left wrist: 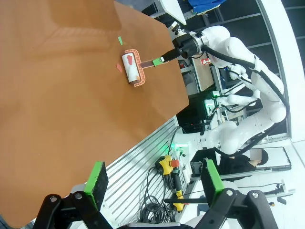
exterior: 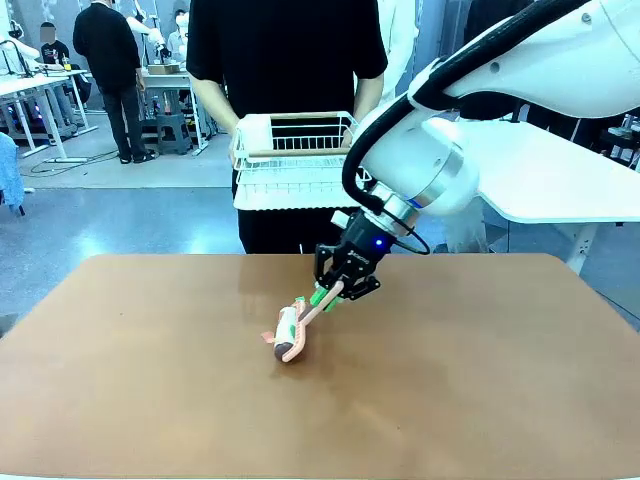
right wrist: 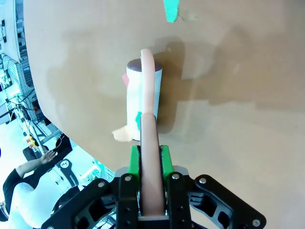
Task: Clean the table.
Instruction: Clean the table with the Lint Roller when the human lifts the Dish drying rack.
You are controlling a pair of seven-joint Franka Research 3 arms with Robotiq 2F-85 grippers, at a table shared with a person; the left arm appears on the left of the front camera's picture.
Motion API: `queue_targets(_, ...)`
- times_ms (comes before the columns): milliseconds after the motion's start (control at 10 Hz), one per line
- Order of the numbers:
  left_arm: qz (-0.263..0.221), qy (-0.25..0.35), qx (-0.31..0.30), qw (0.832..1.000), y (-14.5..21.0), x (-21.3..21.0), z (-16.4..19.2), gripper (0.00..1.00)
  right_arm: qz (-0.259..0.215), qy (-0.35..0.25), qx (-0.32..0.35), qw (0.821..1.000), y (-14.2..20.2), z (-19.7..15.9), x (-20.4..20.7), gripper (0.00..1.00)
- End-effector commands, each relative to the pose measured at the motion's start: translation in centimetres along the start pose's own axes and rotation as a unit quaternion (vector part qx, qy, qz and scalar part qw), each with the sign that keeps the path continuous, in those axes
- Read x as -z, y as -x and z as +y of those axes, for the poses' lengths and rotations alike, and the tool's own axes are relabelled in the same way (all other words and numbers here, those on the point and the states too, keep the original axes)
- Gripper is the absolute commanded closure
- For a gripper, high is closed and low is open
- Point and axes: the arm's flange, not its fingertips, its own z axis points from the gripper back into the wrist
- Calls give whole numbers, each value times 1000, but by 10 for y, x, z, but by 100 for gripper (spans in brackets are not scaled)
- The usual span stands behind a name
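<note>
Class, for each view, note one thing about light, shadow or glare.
Front view: even light, faint shadow under the lint roller on the table. Left wrist view: faint pale sheen on the table. Right wrist view: dark shadow beside the roller gripped by the right hand; background past the table's edge washed out.

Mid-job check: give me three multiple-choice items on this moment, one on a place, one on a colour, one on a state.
1. Where is the lint roller?
A. lifted in the air
B. on the table
C. past the table's edge

2. What colour is its handle?
A. pink
B. blue
C. black

3. How do the right gripper jaws stand?
A. open, clear of the handle
B. shut on nothing
C. shut on the handle

Answers:
1 B, the front view shows the drum lying on the brown top.
2 A, the right wrist view shows a pink stem.
3 C, both green pads press the stem.
</note>
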Motion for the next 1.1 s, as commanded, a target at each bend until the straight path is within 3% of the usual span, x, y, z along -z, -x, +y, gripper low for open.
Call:
queue_targets(0, -6, 10, 14, 1000, 3, -2, -1, 0, 76, 59, -4, 995, 20, -4, 66, 79)
queue_targets(500, -6, 10, 14, 1000, 3, -2, -1, 0, 105, 72, -25, 991, 23, 32, 105, 79)
queue_targets(1000, -6, 10, 14, 1000, 3, -2, -1, 0, 108, 59, -32, 992, 17, 61, 117, 79)
